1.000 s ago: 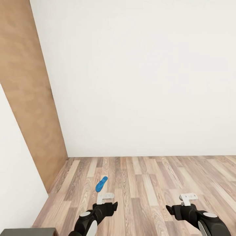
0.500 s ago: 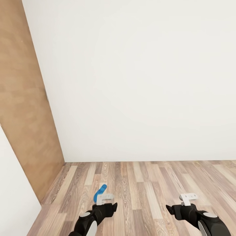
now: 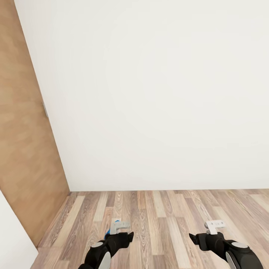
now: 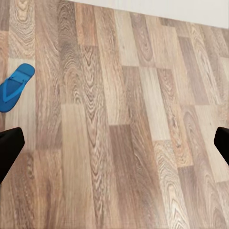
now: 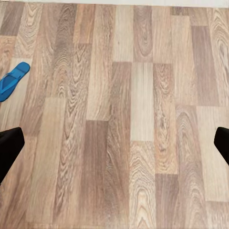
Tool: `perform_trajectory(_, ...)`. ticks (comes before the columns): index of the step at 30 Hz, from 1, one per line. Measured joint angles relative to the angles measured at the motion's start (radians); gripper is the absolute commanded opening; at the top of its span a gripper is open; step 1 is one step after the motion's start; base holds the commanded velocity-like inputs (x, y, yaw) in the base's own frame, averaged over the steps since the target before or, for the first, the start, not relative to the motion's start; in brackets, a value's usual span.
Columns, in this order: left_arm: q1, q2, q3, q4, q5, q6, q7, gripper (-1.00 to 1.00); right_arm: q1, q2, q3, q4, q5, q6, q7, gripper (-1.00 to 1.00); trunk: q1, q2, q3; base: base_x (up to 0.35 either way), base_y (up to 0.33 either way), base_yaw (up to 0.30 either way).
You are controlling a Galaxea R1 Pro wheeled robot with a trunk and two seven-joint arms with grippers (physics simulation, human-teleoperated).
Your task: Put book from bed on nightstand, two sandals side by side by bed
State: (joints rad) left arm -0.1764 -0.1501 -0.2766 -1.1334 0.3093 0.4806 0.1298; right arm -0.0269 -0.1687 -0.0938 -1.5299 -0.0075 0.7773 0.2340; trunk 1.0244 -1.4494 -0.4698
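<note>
One bright blue sandal (image 4: 14,88) lies flat on the wood-plank floor, and the right wrist view catches it too (image 5: 12,80). In the head view only a blue sliver of the sandal (image 3: 108,232) peeks out behind my left gripper (image 3: 125,236), which hovers above it. That gripper is open and empty, its dark fingertips (image 4: 9,148) far apart. My right gripper (image 3: 192,237) is open and empty as well, held over bare floor. The book, the bed and the nightstand are out of view.
A white wall (image 3: 149,93) stands straight ahead, meeting the floor (image 3: 168,213) a short way in front. A brown wood wall panel (image 3: 22,149) runs along the left side and forms a corner with the wall.
The whole view has shifted as the robot moves on. The sandal has slid down the picture to behind my left gripper, and a dark corner at the lower left has left the view. Both arms hold their pose.
</note>
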Motion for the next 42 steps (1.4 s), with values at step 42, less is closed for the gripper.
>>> perform_trajectory(42,-0.060,0.114,0.020,0.031,-0.014,0.150,0.181,1.00,-0.009,0.002,0.008,-0.010,-0.002,0.014,-0.002,1.00,0.001,0.000,0.000,0.268,0.007,-0.090)
